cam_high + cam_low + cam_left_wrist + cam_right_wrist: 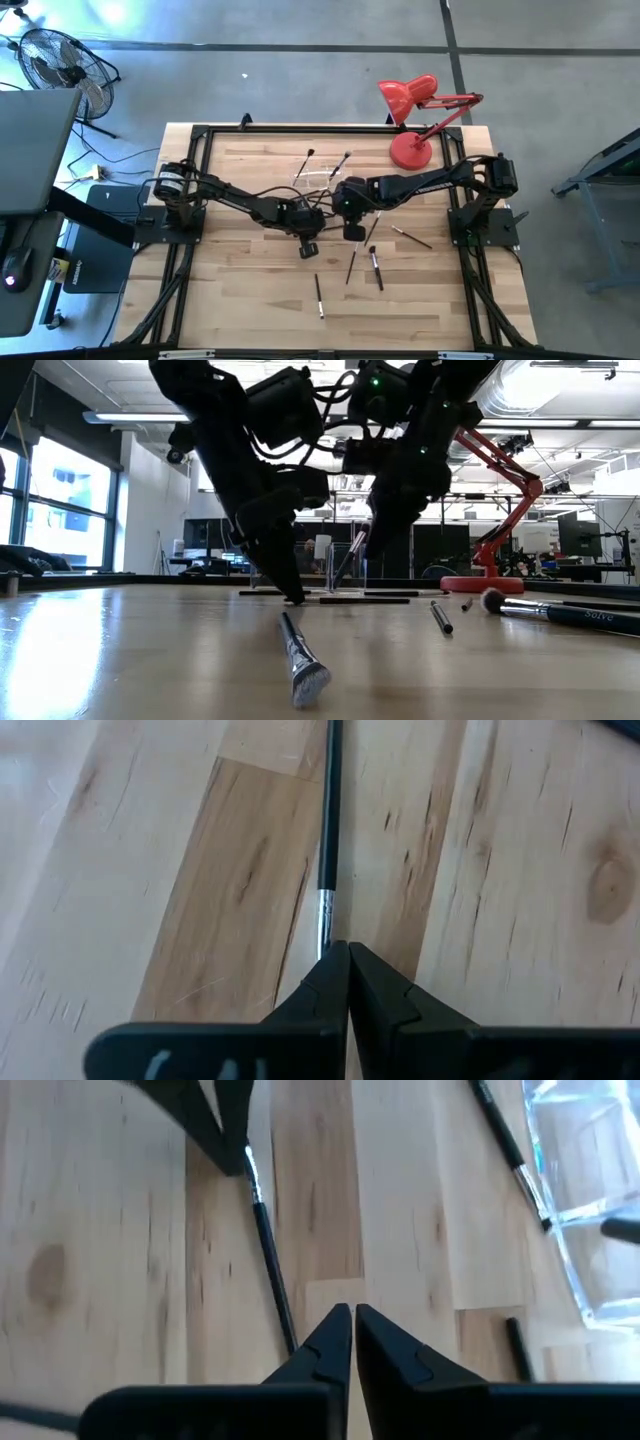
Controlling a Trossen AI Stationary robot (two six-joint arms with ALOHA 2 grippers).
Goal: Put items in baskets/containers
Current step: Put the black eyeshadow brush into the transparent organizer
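Observation:
A thin dark-handled brush (328, 810) with a silvery ferrule lies on the wooden table between my two grippers. My left gripper (348, 952) is shut, its tips down at the ferrule end. My right gripper (353, 1315) hangs shut over the handle's other end (288, 1330), nothing between its fingers. The clear plastic holder (590, 1200) stands just beyond, in the high view (318, 180) with two brushes sticking out of it. Several more brushes (352, 262) lie loose toward the near edge, one close in the low view (300, 660). My left gripper's shut fingertips come down slanting from above onto the brush's silvery ferrule (323, 925), which runs under the tips. The fingers lie along the brush. It lies flat on the table, handle pointing away. The tips hide whether it is pinched or only pressed. My right gripper: the handle's end passes beside one finger (320, 1345); I cannot tell whether they touch.
A red desk lamp (410, 150) stands at the far right of the table, its round base near the right arm. Loose brushes (410, 237) lie to the right and near side of the grippers. Another brush (505, 1140) lies beside the holder.

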